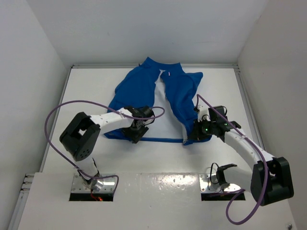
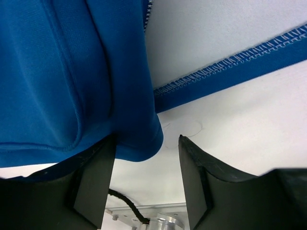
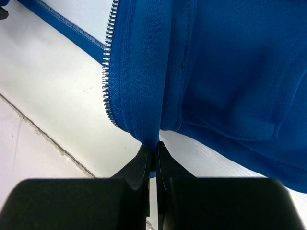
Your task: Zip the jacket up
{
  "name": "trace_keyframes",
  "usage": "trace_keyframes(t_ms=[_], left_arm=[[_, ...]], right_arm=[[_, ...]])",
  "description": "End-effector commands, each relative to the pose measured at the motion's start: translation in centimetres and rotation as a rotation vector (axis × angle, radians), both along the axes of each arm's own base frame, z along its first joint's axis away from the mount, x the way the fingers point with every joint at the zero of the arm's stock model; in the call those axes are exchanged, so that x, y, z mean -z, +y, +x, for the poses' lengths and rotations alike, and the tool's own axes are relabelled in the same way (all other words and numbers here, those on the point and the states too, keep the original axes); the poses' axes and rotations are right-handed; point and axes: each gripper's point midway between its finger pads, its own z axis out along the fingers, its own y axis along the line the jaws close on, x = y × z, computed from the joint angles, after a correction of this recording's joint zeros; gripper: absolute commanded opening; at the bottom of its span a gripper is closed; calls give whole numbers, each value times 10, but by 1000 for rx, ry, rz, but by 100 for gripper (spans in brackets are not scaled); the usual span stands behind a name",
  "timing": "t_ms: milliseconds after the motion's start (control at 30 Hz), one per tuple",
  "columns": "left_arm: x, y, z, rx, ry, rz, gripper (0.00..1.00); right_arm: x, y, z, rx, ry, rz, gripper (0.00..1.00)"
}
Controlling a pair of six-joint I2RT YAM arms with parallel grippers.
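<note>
The royal-blue jacket lies open on the white table, collar at the far side, its two front panels spread apart. My left gripper is open at the bottom corner of the left panel. In the left wrist view the blue corner hangs between the jaws of my left gripper, against the left finger. My right gripper is shut on the bottom edge of the right panel. The right wrist view shows my right gripper pinching the blue fabric just beside the silver zipper teeth.
The jacket's bottom hem runs as a thin blue strip between the two grippers, and it also shows in the left wrist view. White walls close in the table on the left, right and far sides. The arm bases stand at the near edge.
</note>
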Motion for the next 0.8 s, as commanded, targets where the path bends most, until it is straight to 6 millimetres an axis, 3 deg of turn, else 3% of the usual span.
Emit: trace_keyframes(t_ms=[0, 333, 767], left_arm=[[-2, -3, 9, -31, -17, -9, 59], [-5, -6, 28, -63, -51, -2, 57], [7, 4, 20, -62, -13, 34, 54]], right_arm=[[4, -3, 0, -1, -8, -15, 0], [5, -2, -1, -6, -6, -16, 0], [6, -2, 0, -6, -9, -21, 0]])
